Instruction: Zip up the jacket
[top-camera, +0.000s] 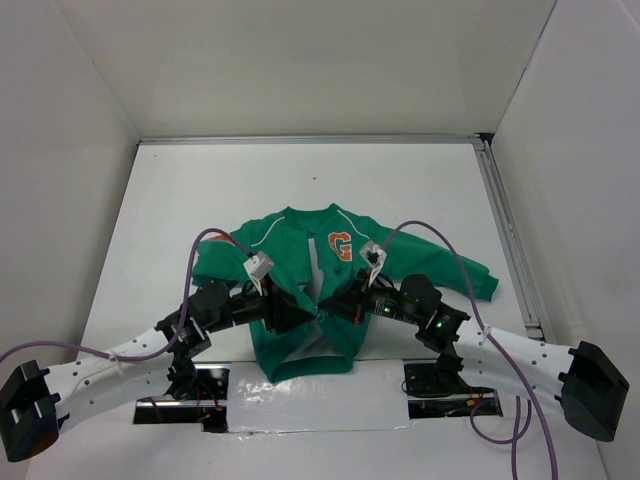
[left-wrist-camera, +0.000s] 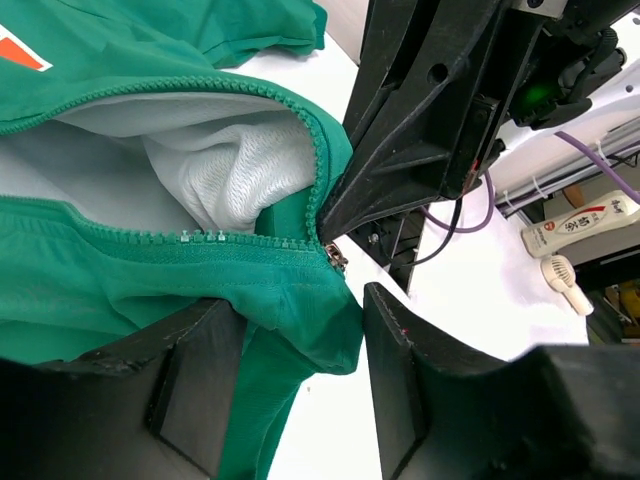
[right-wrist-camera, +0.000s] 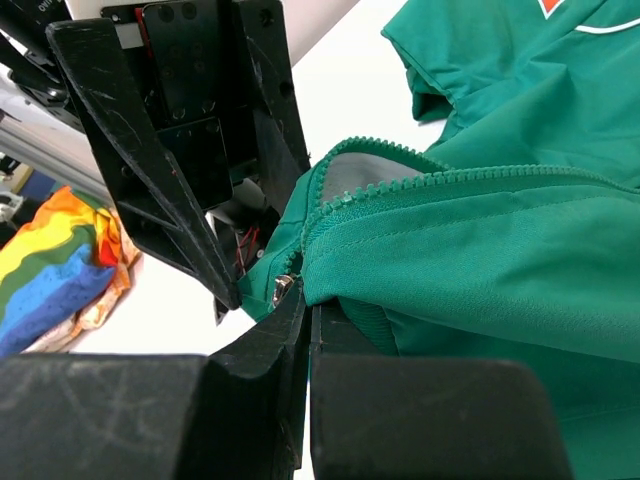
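Jacket (top-camera: 300, 300) lies flat on the white table (top-camera: 300, 180), front side up and near the arms. It is green, with an orange letter G (top-camera: 340, 246) on the chest. From the top camera I see the front open in its upper part. Both claws meet at the lower part of the front, very close together. The left claw (top-camera: 303, 313) comes from the left and the right claw (top-camera: 338, 303) from the right. From here I cannot tell how their jaws stand.

In the left wrist camera my left claw (left-wrist-camera: 300, 370) is spread, and the green bottom hem lies between its two fingers (left-wrist-camera: 190, 390). Just above it sits the metal zipper slider (left-wrist-camera: 335, 258), at the low end of the teeth. Grey lining (left-wrist-camera: 230, 170) shows where the front gapes. The right claw (left-wrist-camera: 338, 212) touches the cloth with its tip, right at the slider.

In the right wrist camera the right claw (right-wrist-camera: 305, 330) is pressed together — it pinches the edge of the jacket just beside the slider (right-wrist-camera: 285, 290). The left claw stands opposite it, spread and very near.
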